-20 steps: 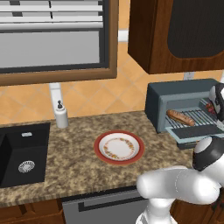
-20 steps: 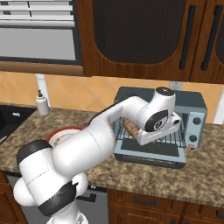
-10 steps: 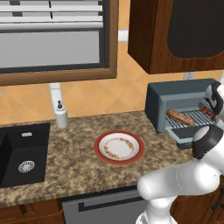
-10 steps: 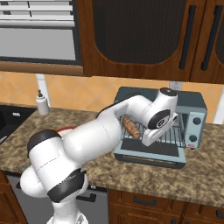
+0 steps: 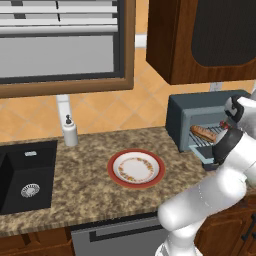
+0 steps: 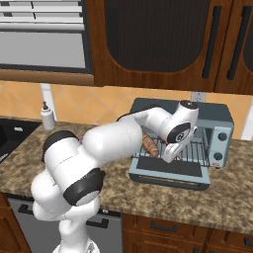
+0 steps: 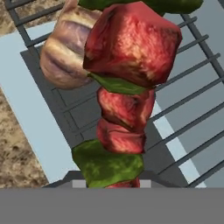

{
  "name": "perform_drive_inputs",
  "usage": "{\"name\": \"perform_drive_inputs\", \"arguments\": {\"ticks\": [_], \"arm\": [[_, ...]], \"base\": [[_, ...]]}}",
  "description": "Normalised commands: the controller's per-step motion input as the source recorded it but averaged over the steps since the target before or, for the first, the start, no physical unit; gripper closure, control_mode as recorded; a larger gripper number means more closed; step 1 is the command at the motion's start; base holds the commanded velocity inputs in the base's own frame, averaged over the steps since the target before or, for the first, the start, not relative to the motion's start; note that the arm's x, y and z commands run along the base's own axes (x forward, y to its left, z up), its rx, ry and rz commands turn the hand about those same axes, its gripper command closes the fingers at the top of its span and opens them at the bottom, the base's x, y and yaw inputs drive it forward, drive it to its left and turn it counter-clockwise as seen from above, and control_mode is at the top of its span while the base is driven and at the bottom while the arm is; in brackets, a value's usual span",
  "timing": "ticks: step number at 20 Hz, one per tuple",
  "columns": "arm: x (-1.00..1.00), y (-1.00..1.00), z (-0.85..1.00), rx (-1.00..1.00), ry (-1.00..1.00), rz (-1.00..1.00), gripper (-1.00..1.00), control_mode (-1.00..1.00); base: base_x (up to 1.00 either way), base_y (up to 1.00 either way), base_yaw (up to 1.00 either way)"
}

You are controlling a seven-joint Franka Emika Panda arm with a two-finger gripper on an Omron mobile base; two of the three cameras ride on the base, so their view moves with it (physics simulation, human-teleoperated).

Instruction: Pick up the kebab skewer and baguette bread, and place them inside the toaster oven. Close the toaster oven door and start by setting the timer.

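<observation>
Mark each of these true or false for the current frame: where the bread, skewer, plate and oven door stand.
1. The baguette lies on the wire rack inside the toaster oven. True.
2. The kebab skewer lies on the plate. False: the gripper holds it with shut jaws over the rack, beside the baguette.
3. The plate on the counter has no food on it. True.
4. The toaster oven door is closed. False: it is folded down open in front of the oven.
5. The soap bottle stands on the plate. False: it stands on the counter near the sink, apart from the plate.
</observation>
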Motion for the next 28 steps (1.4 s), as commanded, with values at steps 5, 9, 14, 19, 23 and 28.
{"name": "perform_drive_inputs", "arguments": {"ticks": [5,9,14,19,23,28], "arm": [[0.38,0.0,-0.24,0.0,0.0,0.08,1.0,-1.0],[0.19,-0.01,-0.35,0.0,0.0,0.07,1.0,-1.0],[0.25,-0.06,-0.16,0.0,0.0,0.05,1.0,-1.0],[0.0,-0.08,-0.09,0.0,0.0,0.05,-1.0,-1.0],[0.0,-0.02,0.13,0.0,0.0,0.01,-1.0,-1.0],[-0.24,-0.05,0.56,0.0,0.0,-0.01,-1.0,-1.0]], "base": [[0.0,0.0,0.0],[0.0,0.0,0.0],[0.0,0.0,0.0],[0.0,0.0,0.0],[0.0,0.0,0.0],[0.0,0.0,0.0]]}}
